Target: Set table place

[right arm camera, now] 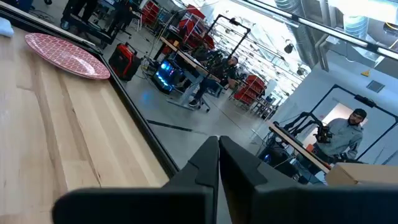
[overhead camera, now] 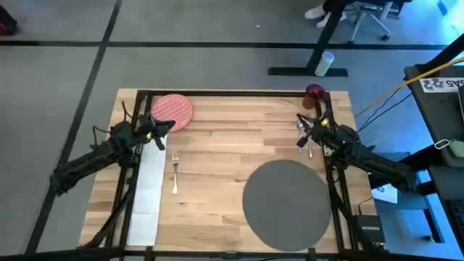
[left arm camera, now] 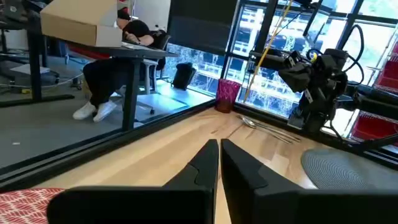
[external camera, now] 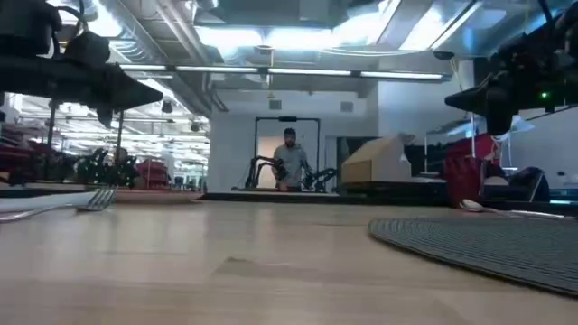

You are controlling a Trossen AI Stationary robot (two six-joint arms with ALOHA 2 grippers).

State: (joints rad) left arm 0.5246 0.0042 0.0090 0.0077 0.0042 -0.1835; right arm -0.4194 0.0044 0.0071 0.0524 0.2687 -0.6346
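Fork (overhead camera: 175, 172) lies on the table (overhead camera: 217, 138) left of centre, long axis running from the far edge toward the near edge, tines at the far end. White napkin (overhead camera: 148, 190) lies just left of it, a long strip parallel to the fork, along the table's left side. Red patterned plate (overhead camera: 171, 111) sits at the far left corner. Dark grey round mat (overhead camera: 285, 202) lies flat at the near right. Spoon and knife (overhead camera: 304, 138) lie together near the right edge, roughly parallel, long axes far-to-near. Small dark red cup (overhead camera: 315, 93) stands at the far right corner.

Left gripper (overhead camera: 165, 127) hangs above the table between plate and napkin; fingers (left arm camera: 239, 168) pressed together, holding nothing. Right gripper (overhead camera: 303, 123) hangs over the spoon and knife; fingers (right arm camera: 205, 163) likewise closed and empty.
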